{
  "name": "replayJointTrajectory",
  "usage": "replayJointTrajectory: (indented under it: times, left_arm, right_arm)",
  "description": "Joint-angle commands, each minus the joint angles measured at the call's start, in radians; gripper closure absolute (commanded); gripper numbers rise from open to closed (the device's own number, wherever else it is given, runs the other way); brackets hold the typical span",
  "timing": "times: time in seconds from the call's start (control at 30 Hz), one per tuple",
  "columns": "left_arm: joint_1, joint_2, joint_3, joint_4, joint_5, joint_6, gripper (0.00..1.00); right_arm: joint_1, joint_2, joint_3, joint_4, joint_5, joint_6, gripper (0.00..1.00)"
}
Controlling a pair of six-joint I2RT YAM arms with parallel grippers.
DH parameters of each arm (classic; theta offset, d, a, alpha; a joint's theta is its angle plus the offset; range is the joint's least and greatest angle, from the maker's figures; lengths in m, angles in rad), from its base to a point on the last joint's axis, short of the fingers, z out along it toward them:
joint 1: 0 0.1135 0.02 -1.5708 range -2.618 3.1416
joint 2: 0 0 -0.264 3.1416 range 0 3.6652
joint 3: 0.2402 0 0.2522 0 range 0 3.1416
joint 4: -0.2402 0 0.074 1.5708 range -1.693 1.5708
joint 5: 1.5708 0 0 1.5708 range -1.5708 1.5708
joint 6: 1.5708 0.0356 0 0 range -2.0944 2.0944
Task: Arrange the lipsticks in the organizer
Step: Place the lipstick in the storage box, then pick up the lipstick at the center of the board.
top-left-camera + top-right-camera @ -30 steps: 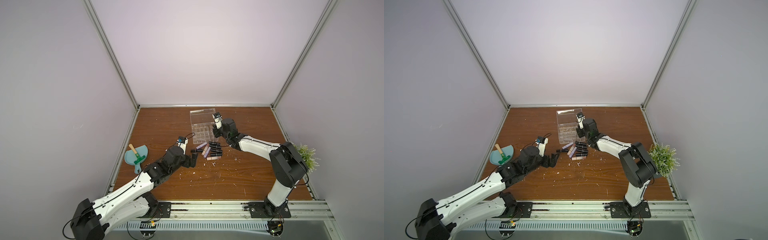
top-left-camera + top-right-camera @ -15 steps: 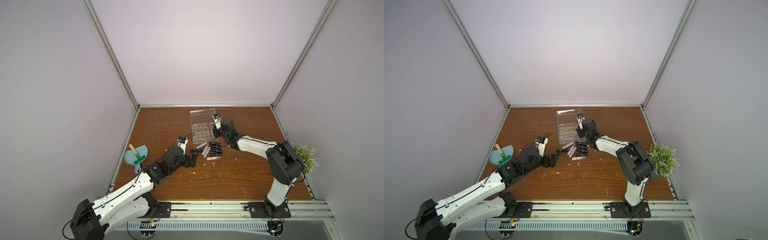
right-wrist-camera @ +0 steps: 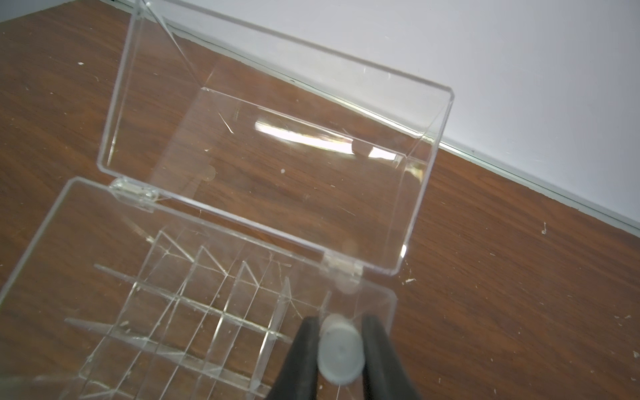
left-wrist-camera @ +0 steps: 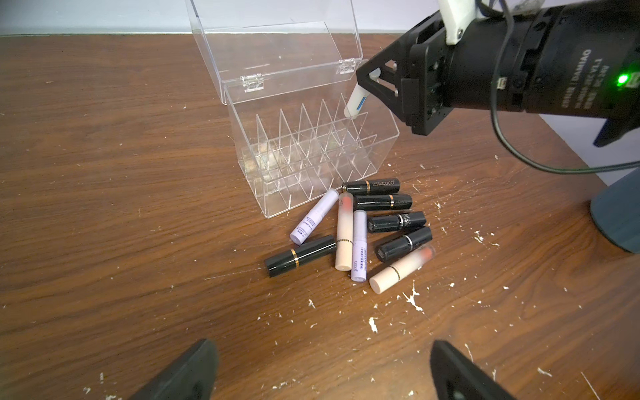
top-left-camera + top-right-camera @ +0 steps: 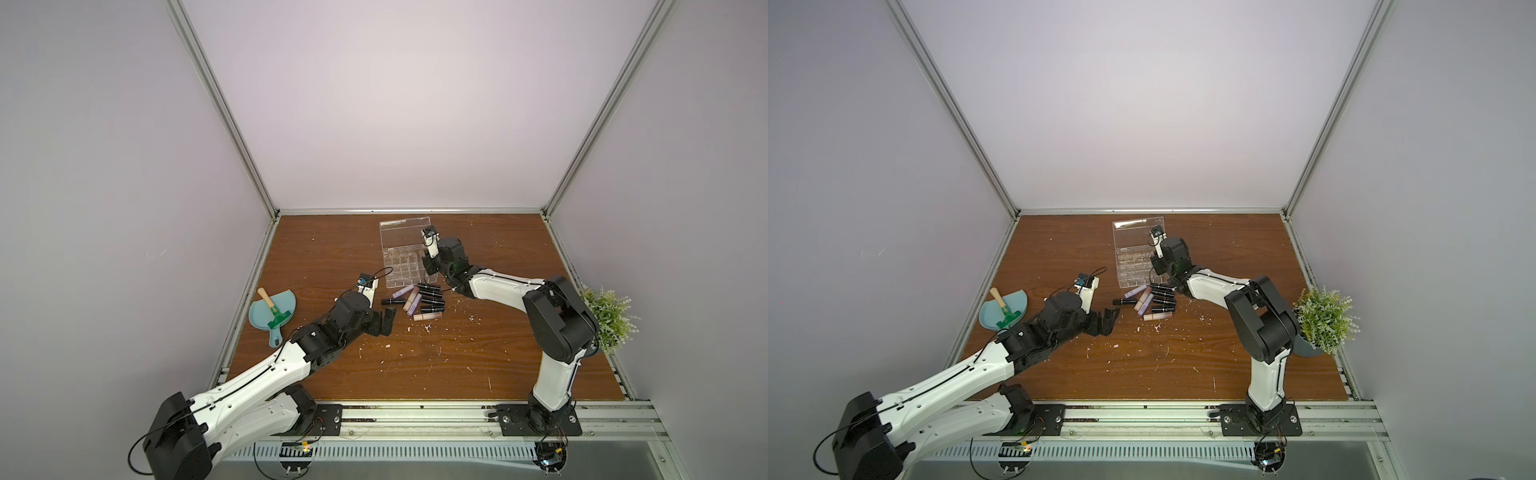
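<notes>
- Left wrist view showed the right hand (image 4: 370, 78) pinching a white lipstick (image 4: 356, 100) by its upper end; in the right wrist view the two fingers pressed on the tube's sides, with its round end facing the camera.
- The tube's long axis was tilted, not upright; its free lower end pointed down at the organizer (image 4: 304, 173), toward what looked like the corner cell beside a hinge, on the right arm's side; I could not tell whether the tip had crossed the rim.
- The lid (image 4: 277, 45) stood open, leaning back behind the box; every cell that showed looked empty.
- Nine lipsticks (image 4: 360, 228) lay flat in a loose pile on the desk (image 4: 104, 173), just beside the organizer's front wall; five were black, two lilac, two beige-pink.
- The left hand (image 4: 325, 367) hovered spread and empty near that pile, on the side away from the box; it was the nearer hand to the pile, the right the nearer to the cells.
- The coming move probably turned on lining the tube's axis up with the cell; left tilted, it could catch on a divider.
</notes>
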Motion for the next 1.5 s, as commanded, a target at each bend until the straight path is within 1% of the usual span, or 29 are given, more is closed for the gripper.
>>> replayJointTrajectory:
  times: [0.0,0.2,0.27,0.3,0.43,0.5,0.63,0.7,0.83,0.9,1.07,1.2,1.47]
  left_arm:
    - [0.012,0.013,0.036,-0.003,0.001,0.014,0.0]
    - [0.012,0.065,0.063,0.003,0.034,0.025,0.01]
    - [0.012,0.108,0.082,-0.01,0.06,0.035,0.02]
    - [0.012,0.136,0.096,-0.021,0.073,0.041,0.02]
    - [0.009,0.224,0.137,-0.05,0.124,0.062,0.04]
    - [-0.002,0.254,0.146,-0.05,0.145,0.095,0.07]
    - [-0.011,0.295,0.142,-0.027,0.189,0.149,0.09]
    - [-0.015,0.32,0.142,-0.01,0.216,0.165,0.09]
    - [-0.031,0.379,0.155,0.015,0.219,0.184,0.09]
    - [-0.043,0.415,0.177,0.017,0.221,0.193,0.13]
    - [-0.07,0.494,0.24,0.033,0.238,0.211,0.17]
    - [-0.072,0.538,0.275,0.037,0.25,0.235,0.18]
    - [-0.074,0.621,0.328,0.049,0.297,0.274,0.24]
  right_arm:
    - [0.004,-0.023,0.025,0.026,0.026,0.003,0.75]
    - [0.004,-0.071,0.004,0.027,0.028,0.018,0.48]
    - [0.003,-0.095,-0.009,0.029,0.026,0.024,0.42]
    - [0.004,-0.107,-0.015,0.024,0.027,0.028,0.42]
    - [0.003,-0.196,-0.067,0.012,0.029,0.05,0.41]
    - [0.002,-0.265,-0.114,0.004,0.029,0.068,0.41]
    - [-0.01,-0.397,-0.2,-0.033,0.027,0.103,0.47]
    - [-0.029,-0.461,-0.25,-0.057,0.02,0.124,0.48]
    - [-0.085,-0.558,-0.338,-0.08,-0.009,0.162,0.48]
    - [-0.11,-0.593,-0.373,-0.09,-0.035,0.178,0.48]
    - [-0.154,-0.616,-0.449,-0.06,-0.099,0.201,0.49]
    - [-0.19,-0.611,-0.457,-0.054,-0.159,0.22,0.49]
    - [-0.229,-0.627,-0.468,-0.048,-0.204,0.232,0.52]
